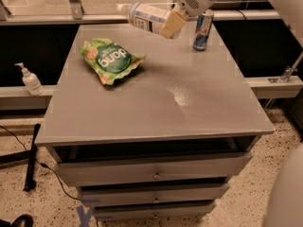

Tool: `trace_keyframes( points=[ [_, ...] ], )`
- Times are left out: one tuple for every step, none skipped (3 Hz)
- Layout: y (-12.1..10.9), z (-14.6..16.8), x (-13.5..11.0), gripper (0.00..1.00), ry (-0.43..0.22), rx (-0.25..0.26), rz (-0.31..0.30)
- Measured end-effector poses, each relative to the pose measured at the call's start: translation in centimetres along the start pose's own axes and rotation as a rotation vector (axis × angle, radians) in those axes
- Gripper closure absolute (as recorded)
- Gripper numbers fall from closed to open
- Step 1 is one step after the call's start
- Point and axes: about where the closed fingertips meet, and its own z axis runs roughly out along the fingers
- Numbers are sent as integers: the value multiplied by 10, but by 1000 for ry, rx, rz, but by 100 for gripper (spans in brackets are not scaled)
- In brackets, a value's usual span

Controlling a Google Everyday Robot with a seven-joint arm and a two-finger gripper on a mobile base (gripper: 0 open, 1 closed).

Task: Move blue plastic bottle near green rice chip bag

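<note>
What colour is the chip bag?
The bag is light green, camera view; the hand holds the bottle beyond it.

One camera only, set high in front of the counter (156, 112), looking steeply down across it toward its far edge, near enough that the drawers (151, 174) fill the bottom. The hand (171, 23) shows at the top, above that far edge, clasping the blue plastic bottle (144, 17).

Tool (171, 24) around bottle (142, 17), seemingly above table (199, 112)
</note>
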Motion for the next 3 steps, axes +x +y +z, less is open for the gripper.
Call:
trace_keyframes(
  points=[
    [4,35,-31,100,-16,-27,7],
    [13,73,-38,100,-23,-57,21],
    [22,107,-32,100,-15,-76,36]
  ],
)
